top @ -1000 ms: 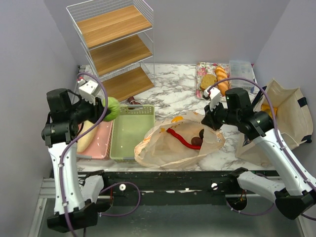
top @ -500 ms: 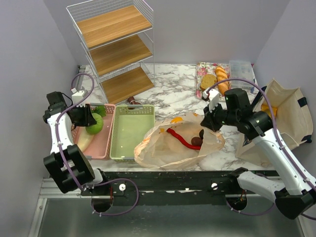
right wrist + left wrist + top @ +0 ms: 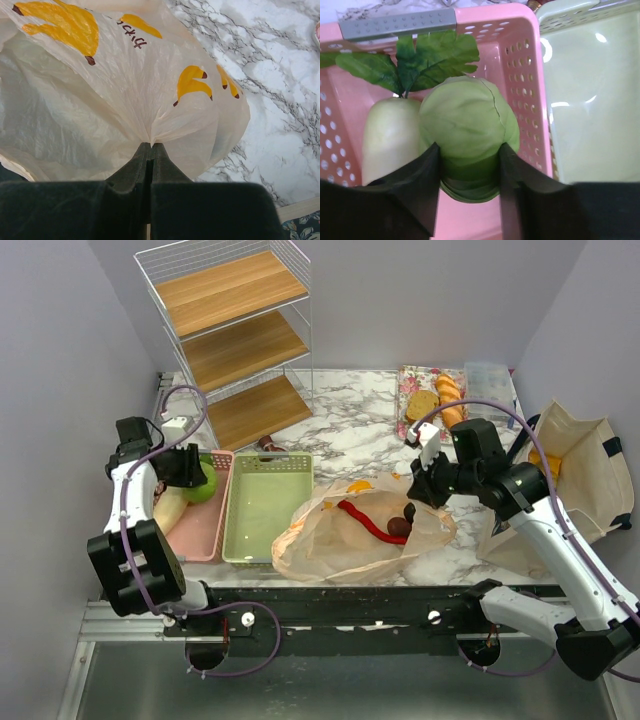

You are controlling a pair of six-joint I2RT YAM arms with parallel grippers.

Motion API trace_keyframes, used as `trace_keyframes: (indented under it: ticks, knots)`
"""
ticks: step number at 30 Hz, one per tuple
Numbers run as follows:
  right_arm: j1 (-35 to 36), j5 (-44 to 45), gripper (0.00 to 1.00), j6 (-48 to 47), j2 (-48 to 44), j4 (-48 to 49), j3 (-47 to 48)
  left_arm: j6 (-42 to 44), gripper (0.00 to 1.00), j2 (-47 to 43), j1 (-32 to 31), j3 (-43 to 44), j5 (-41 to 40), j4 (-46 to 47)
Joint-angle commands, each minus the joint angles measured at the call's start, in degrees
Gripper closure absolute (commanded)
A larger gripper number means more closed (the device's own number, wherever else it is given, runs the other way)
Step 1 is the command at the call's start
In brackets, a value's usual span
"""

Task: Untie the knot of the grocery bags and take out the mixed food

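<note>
Pink basket (image 3: 530,75) | left pincer (image 3: 469,152) releases green vegetable (image 3: 467,120) beside radish (image 3: 390,135) | right pincer (image 3: 151,148) pinching bag (image 3: 100,100)

At nine o'clock, your left gripper (image 3: 196,471) releases the green vegetable (image 3: 206,484) in the pink basket (image 3: 207,536); your right gripper (image 3: 419,486) grips the bag (image 3: 330,542) at its two o'clock edge.

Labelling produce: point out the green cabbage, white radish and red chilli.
green cabbage (image 3: 465,125), left wrist view, rounded front face
white radish (image 3: 390,137), left wrist view, pale body
red chilli (image 3: 365,518), top external view, mid-length
</note>
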Motion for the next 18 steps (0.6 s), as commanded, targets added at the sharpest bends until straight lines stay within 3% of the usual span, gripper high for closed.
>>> trace_keyframes:
  ticks: [1,4,5,6,10,15,18]
  knots:
    - [0.3,-0.6,0.99,-2.1,-0.3,-1.0,1.6,-2.2,0.48,1.9,-1.8,-0.4,-5.1,5.4]
    - [0.3,-0.5,0.99,-3.5,-1.0,-0.1,1.5,-1.6,0.29,0.9,-2.4,-0.3,-4.9,5.1]
    - [0.3,-0.7,0.99,-3.9,-1.2,0.4,1.3,-1.1,0.12,0.2,-2.4,-0.5,-4.9,5.0]
    - [0.3,-1.2,0.99,-4.4,-1.4,0.6,1.2,-0.5,0.02,-0.3,-2.4,-0.6,-4.8,4.6]
    - [0.3,-2.4,0.99,-7.5,-3.4,1.8,-0.9,2.3,0.01,-3.9,-2.4,-2.3,-4.5,3.5]
    - [0.3,-5.1,0.99,-11.0,-8.3,3.9,-3.7,6.7,0.02,-14.6,-2.5,-3.5,3.9,0.0]
    - [0.3,-7.2,0.99,-16.2,-11.2,2.8,-6.1,12.2,0.02,-22.5,-6.1,-2.1,9.0,-3.5]
